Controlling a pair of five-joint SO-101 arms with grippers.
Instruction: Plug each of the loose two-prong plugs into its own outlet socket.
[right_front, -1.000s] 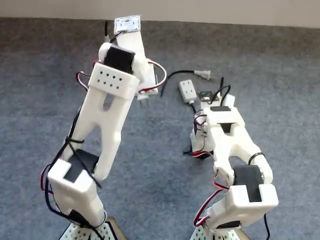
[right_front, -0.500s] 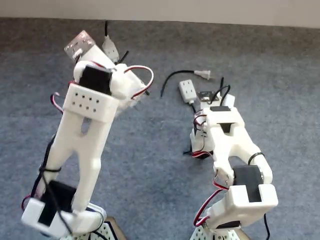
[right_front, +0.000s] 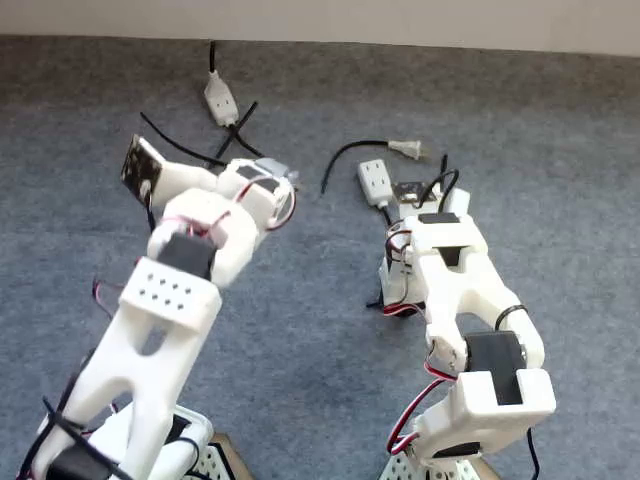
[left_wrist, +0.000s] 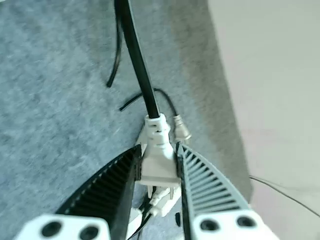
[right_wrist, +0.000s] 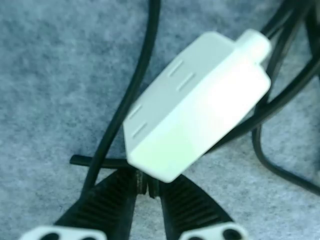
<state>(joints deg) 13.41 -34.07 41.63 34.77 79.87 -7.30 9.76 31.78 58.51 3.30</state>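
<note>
Your left gripper (left_wrist: 158, 147) is clamped on a white two-prong plug (left_wrist: 159, 167), lower centre of frame, with its black cord (left_wrist: 137, 65) running out past the tips. On your right gripper (right_wrist: 147, 182), the jaws sit almost together, tips against the edge of the white outlet socket (right_wrist: 195, 100).

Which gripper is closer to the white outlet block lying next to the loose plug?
Right. The right gripper sits right at one end of the outlet block. The left gripper is farther off to the side, shut on a white plug.
</note>
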